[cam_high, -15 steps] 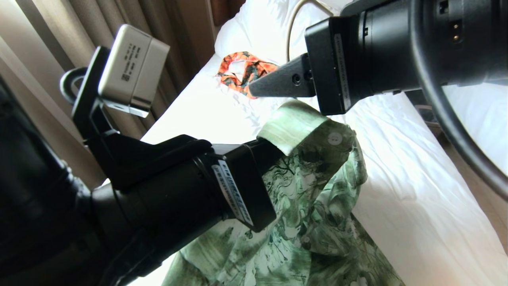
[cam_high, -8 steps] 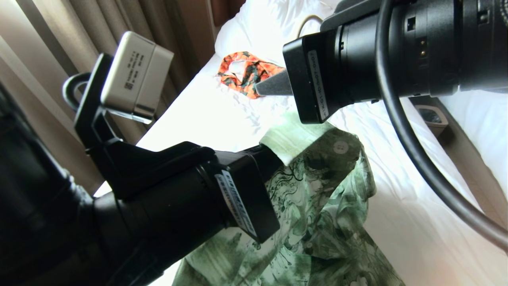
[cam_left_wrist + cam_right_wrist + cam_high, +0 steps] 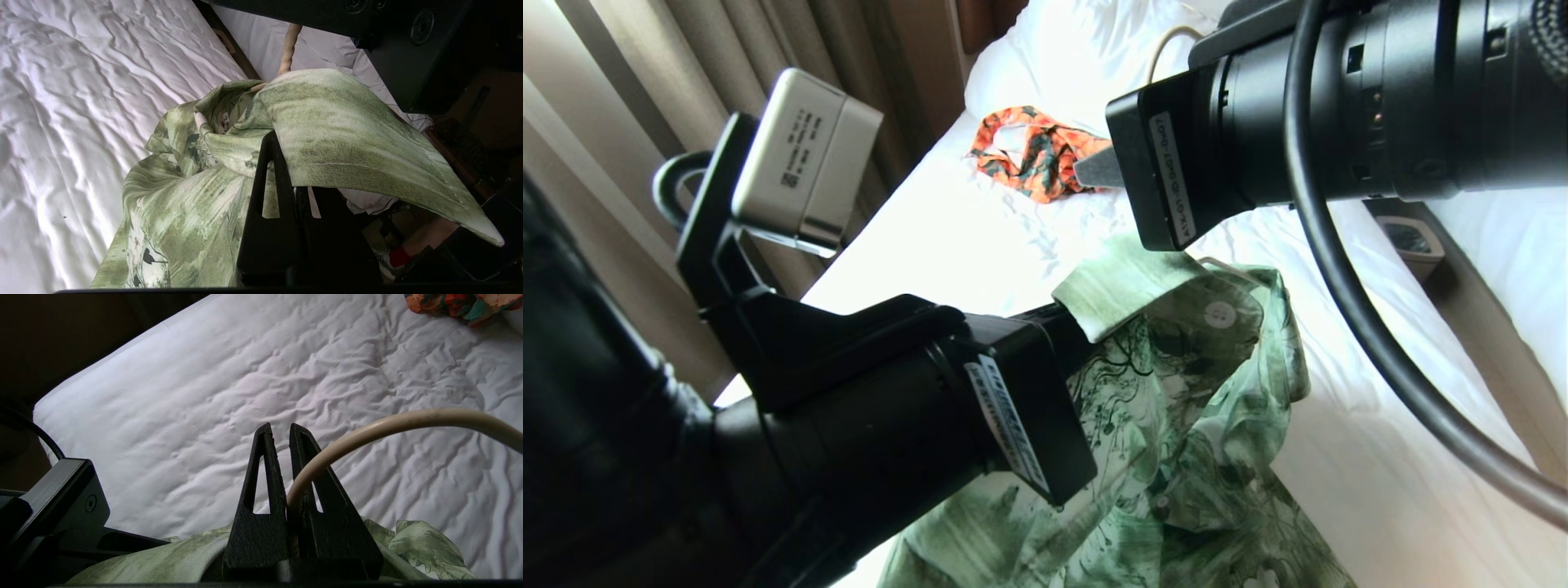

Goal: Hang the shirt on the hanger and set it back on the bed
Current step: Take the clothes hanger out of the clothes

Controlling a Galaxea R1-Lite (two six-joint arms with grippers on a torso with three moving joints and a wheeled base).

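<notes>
Shirt collar — L tool clamps; R tool clamps hanger.

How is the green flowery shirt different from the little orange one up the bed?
The shirt is pale green with dark leafy print; the orange garment is orange with dark patches. The shirt is lifted by its collar in the left gripper; the orange garment lies untouched in a crumpled heap. The shirt looks much bigger. Both are patterned cloth over the same white bed.
</notes>
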